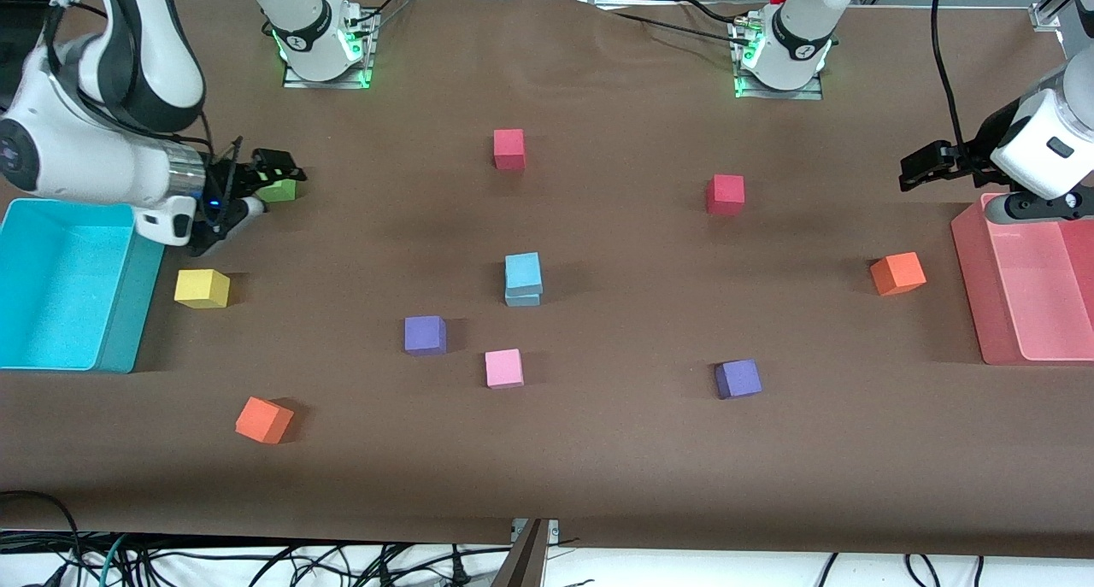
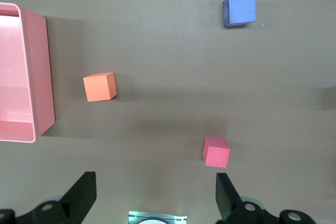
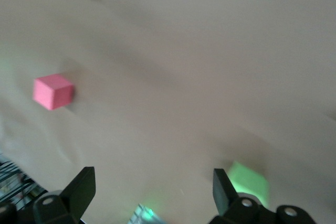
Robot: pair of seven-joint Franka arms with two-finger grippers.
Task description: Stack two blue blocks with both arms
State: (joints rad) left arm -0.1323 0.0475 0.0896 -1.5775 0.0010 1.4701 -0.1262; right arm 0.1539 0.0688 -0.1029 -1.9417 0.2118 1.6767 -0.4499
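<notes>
The two light blue blocks stand stacked in the middle of the table, the upper blue block (image 1: 523, 271) sitting slightly askew on the lower blue block (image 1: 522, 297). My right gripper (image 1: 253, 192) is open and empty, up over the green cube (image 1: 279, 191) near the teal bin. Its open fingers show in the right wrist view (image 3: 152, 190). My left gripper (image 1: 919, 167) is open and empty, raised at the left arm's end of the table near the pink tray. Its wrist view (image 2: 155, 192) shows the pink tray and three loose cubes. Neither gripper touches the stack.
A teal bin (image 1: 128, 314) stands at the right arm's end and a pink tray (image 1: 970, 288) at the left arm's end. Loose cubes lie around: yellow (image 1: 202, 288), two orange (image 1: 263, 419) (image 1: 897, 273), two purple (image 1: 425, 334) (image 1: 738, 378), pink (image 1: 503, 368), two red (image 1: 509, 149) (image 1: 725, 195).
</notes>
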